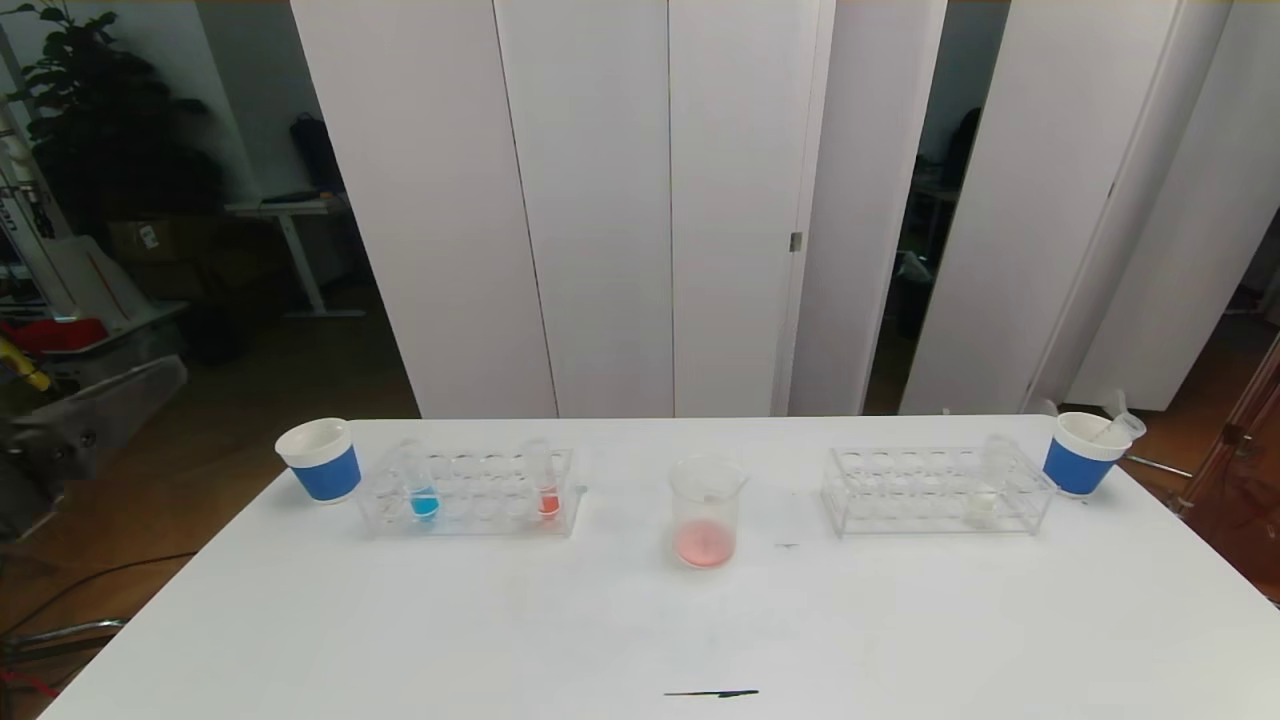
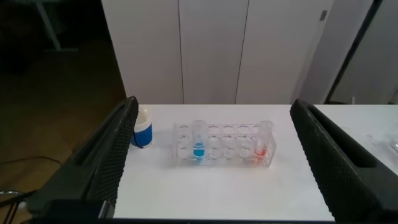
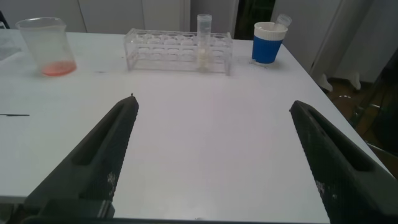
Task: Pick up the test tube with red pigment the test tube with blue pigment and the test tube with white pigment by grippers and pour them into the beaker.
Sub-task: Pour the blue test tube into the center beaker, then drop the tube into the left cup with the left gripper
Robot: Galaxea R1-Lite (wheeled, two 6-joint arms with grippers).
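Note:
The blue-pigment test tube (image 1: 423, 490) (image 2: 199, 142) and the red-pigment test tube (image 1: 546, 487) (image 2: 262, 143) stand upright in the clear left rack (image 1: 470, 492) (image 2: 224, 144). In the right rack (image 1: 935, 490) (image 3: 177, 51) stands the white-pigment test tube (image 1: 985, 495) (image 3: 204, 42). The glass beaker (image 1: 706, 510) (image 3: 45, 46) sits between the racks with a little pink-red liquid at its bottom. My left gripper (image 2: 213, 104) is open, well short of the left rack. My right gripper (image 3: 212, 104) is open over bare table, short of the right rack. Only my left arm shows in the head view.
A white-and-blue paper cup (image 1: 320, 460) (image 2: 142, 127) stands left of the left rack. Another cup (image 1: 1083, 452) (image 3: 268, 42), with an emptied tube lying in it, stands right of the right rack. A dark mark (image 1: 712, 692) lies near the table's front edge.

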